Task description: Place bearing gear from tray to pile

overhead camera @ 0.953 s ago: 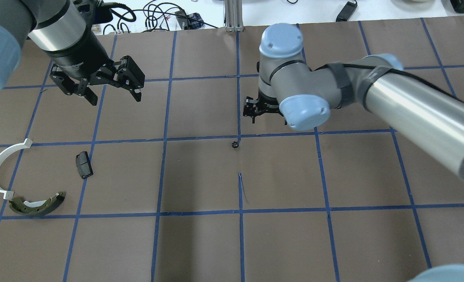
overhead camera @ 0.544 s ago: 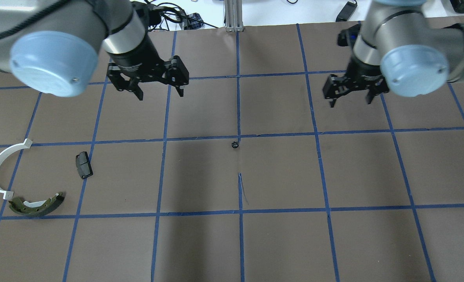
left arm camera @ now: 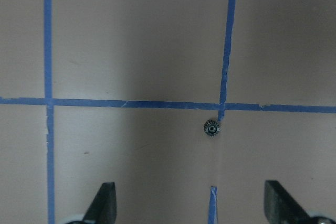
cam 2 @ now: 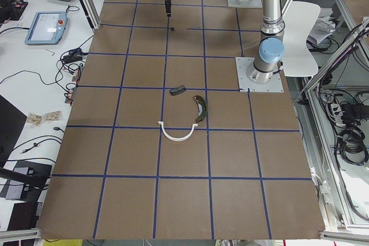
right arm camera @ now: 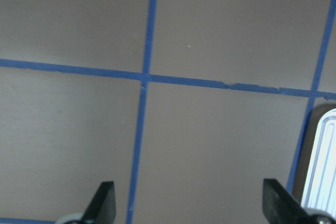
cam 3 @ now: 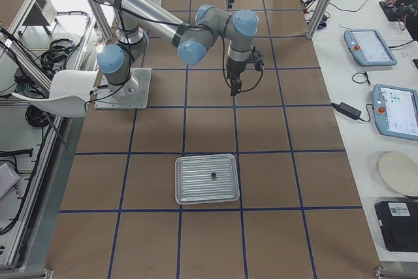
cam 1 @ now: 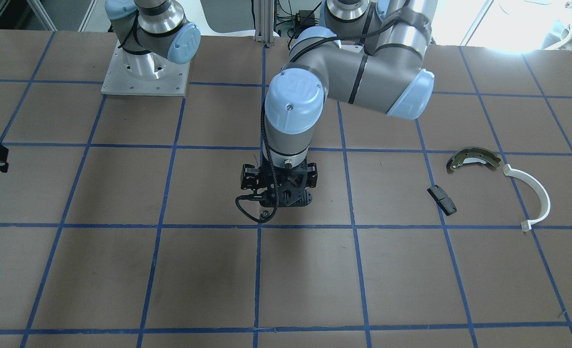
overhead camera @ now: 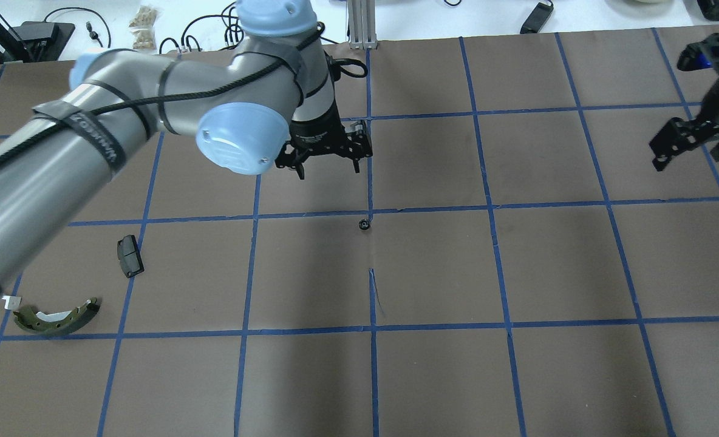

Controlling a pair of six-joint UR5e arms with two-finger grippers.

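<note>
We see the gear [overhead camera: 364, 224] lying alone on the brown desk [overhead camera: 432, 376], right beside a crossing of blue tape lines [overhead camera: 370, 211] near the middle. It sits on neither the tray nor the pile.

The left gripper [overhead camera: 329, 172] hangs over the desk just behind the gear, on the robot's side of it, pointing straight down. Its jaws are spread wide and hold nothing. From its wrist camera we find the gear [left arm camera: 211, 127] ahead of the two fingers [left arm camera: 105, 205], a little right of the midline and touching neither.

The right gripper [overhead camera: 690, 159] hangs far off at the desk's right side, also spread and empty. Its own camera shows bare desk and, at the edge, a corner of the tray [right arm camera: 323, 166]. In the right side view we see the whole tray [cam 3: 189, 194] flat on the desk with one small dark part [cam 3: 213, 175] on it; we cannot tell what it is.

The pile lies well apart on the left side: a block [overhead camera: 130, 255], a shoe [overhead camera: 56, 318] and a white arc [cam 1: 532, 193], the shoe and arc nearly touching end to end.
</note>
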